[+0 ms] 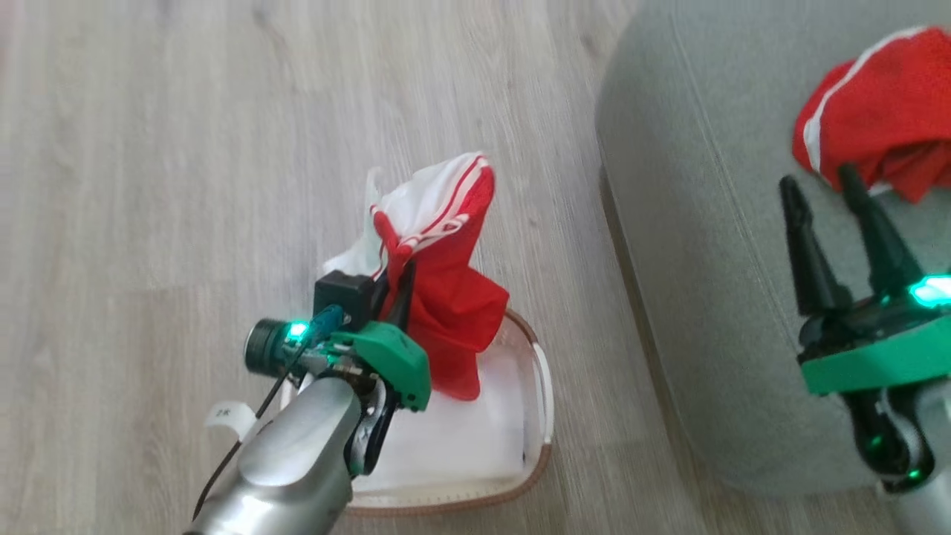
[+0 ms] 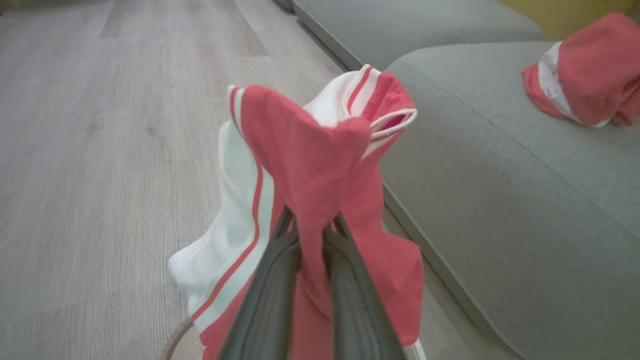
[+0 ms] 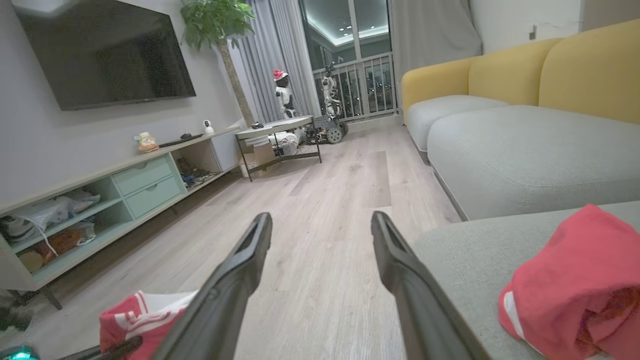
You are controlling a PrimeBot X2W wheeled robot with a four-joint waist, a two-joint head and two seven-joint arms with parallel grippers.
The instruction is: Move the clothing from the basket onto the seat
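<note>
My left gripper is shut on a red and white piece of clothing, which hangs bunched above the cream basket on the floor. In the left wrist view the two dark fingers pinch a fold of that clothing. A second red garment lies crumpled on the grey-green seat at the right. Just short of that garment my right gripper stands open over the seat, nothing between its fingers.
The basket's white bottom shows bare beneath the lifted garment. Light wooden floor stretches to the left. The right wrist view takes in a TV cabinet, a low table and a yellow-backed sofa farther off.
</note>
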